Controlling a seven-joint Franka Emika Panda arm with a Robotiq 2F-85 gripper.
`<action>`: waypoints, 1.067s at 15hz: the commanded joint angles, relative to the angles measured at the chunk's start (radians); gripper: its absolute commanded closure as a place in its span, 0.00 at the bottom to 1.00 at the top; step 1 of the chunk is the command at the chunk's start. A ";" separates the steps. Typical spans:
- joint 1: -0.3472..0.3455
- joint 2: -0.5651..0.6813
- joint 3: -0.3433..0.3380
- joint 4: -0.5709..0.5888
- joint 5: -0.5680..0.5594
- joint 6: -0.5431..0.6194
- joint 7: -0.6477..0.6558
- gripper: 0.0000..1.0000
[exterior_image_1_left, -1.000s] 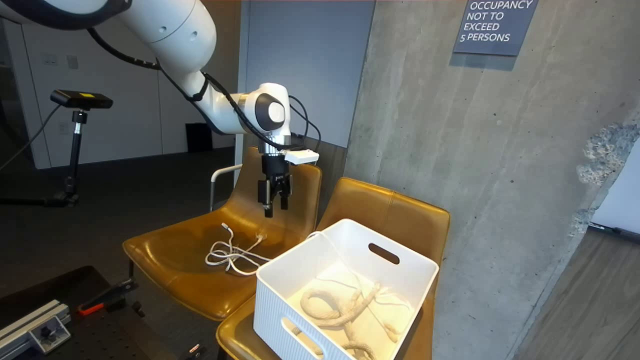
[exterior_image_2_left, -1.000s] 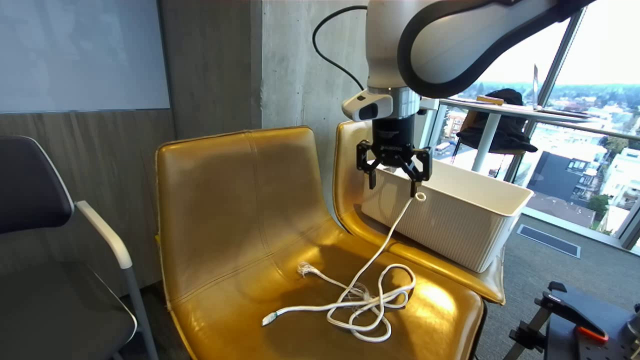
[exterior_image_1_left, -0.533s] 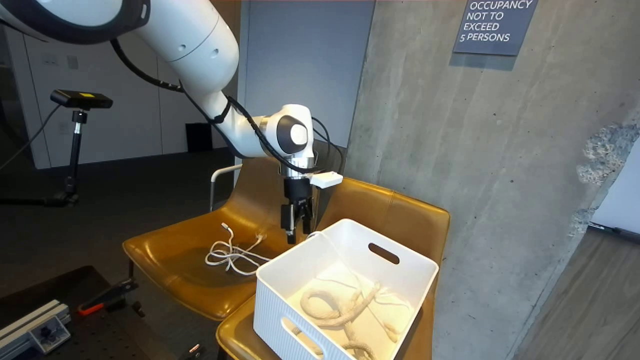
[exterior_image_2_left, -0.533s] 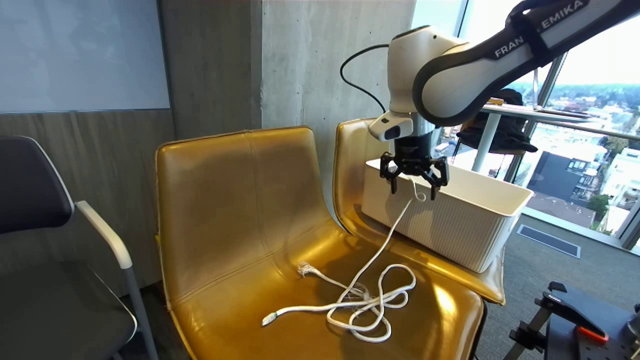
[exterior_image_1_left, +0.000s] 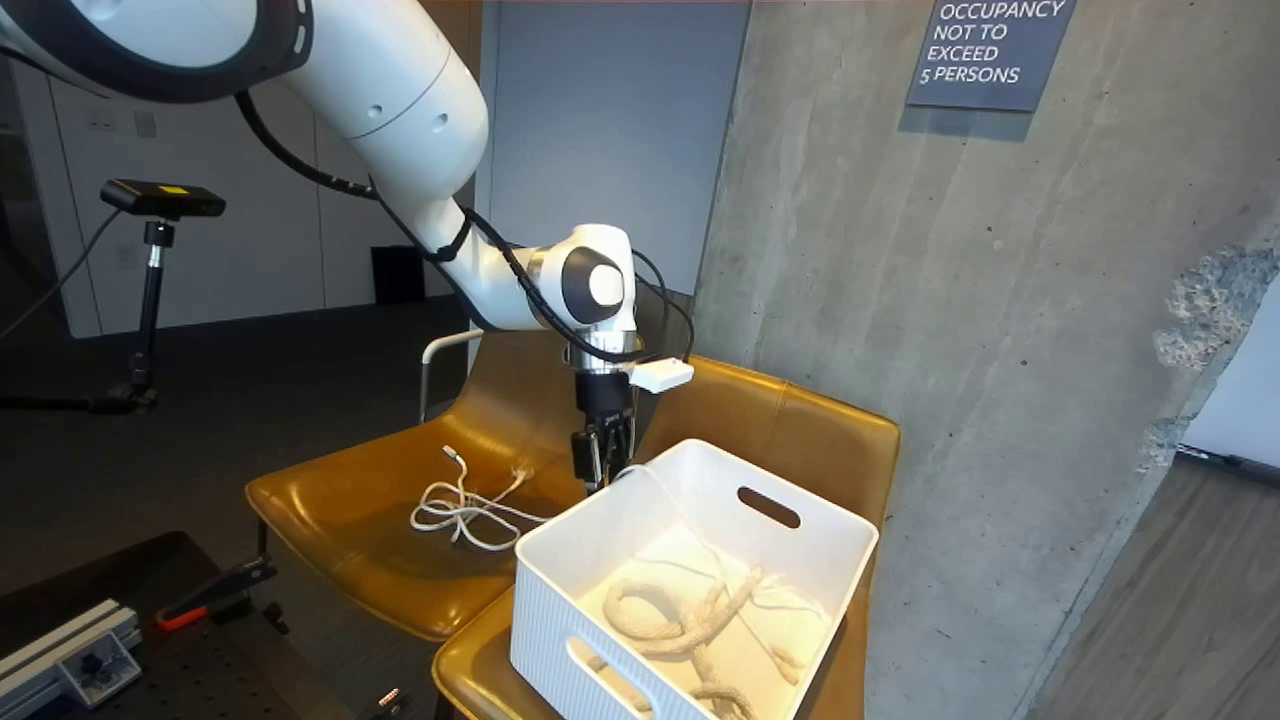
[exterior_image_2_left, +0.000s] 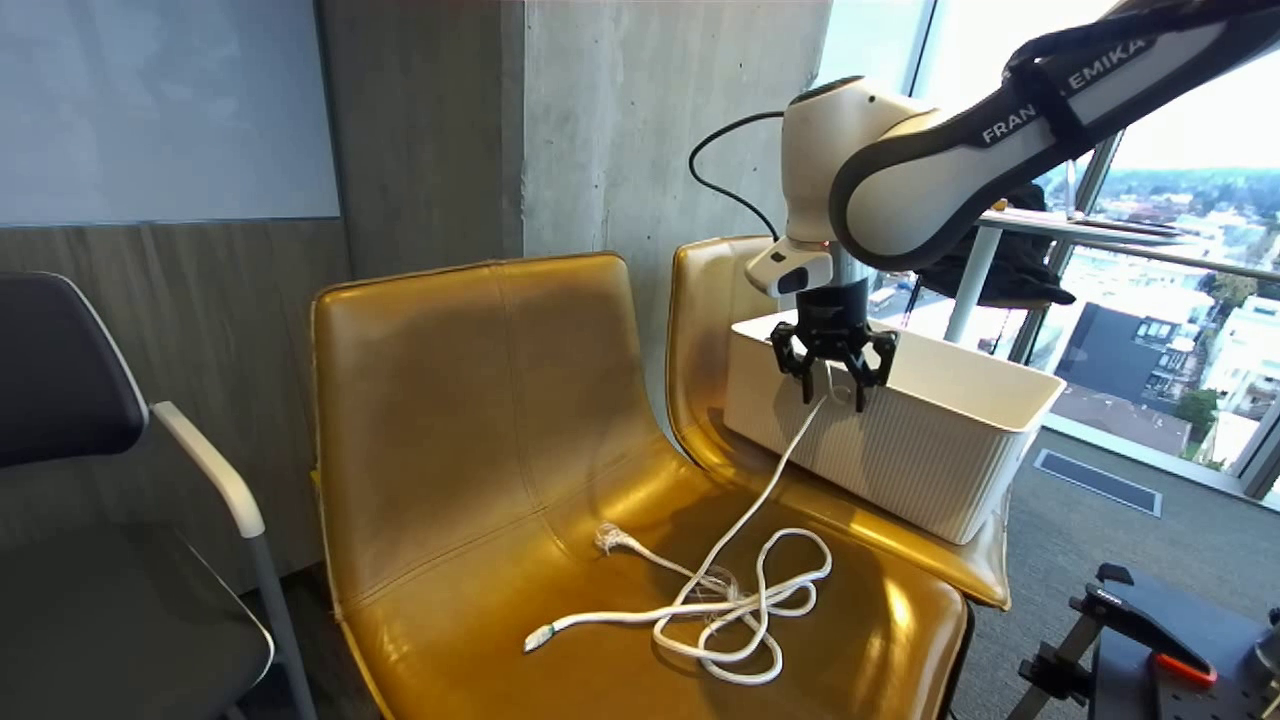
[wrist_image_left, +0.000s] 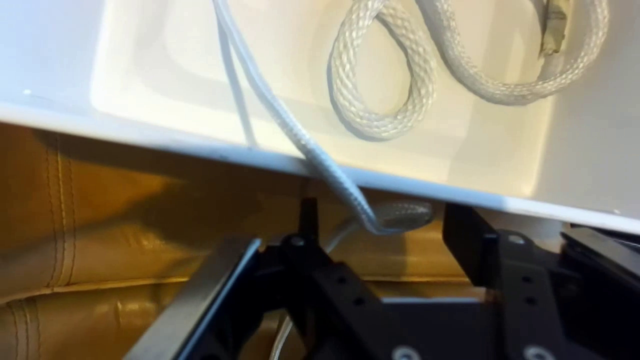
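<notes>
An end effector (exterior_image_2_left: 833, 397) hangs with its fingers (wrist_image_left: 309, 217) spread, set apart on either side of a loop of white cord (wrist_image_left: 327, 167); whether one of them brushes the loop is hard to tell. It stands just outside a white bin (exterior_image_2_left: 880, 460), beside the long edge that faces the neighboring seat and nearer that edge's backrest corner than its front corner. In an exterior view the tips are hidden behind the rim, and the wrist view shows little room between fingers and bin wall. The cord drapes across the same edge, one length running down inside the bin, another slanting outside to a tangle near the middle of the seat of a tan chair (exterior_image_2_left: 470, 660), with bare leather between it and the backrest. Thick braided rope (wrist_image_left: 385, 126) curls on the bin's floor. The bin sits on a second tan chair (exterior_image_1_left: 820, 415), close alongside. Room to move opens over the tangle and above the bin's open top. Overhead, a white robot arm (exterior_image_1_left: 420, 130) slopes down to the scene; a concrete wall (exterior_image_1_left: 1000, 300) rises behind the bin's chair, bearing an occupancy sign (exterior_image_1_left: 990, 55).
</notes>
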 joint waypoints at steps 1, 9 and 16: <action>-0.002 0.000 0.000 -0.001 -0.018 0.027 -0.018 0.66; 0.022 -0.026 0.003 -0.015 -0.028 0.025 -0.009 0.99; 0.136 -0.199 0.083 -0.152 -0.018 0.042 0.048 0.98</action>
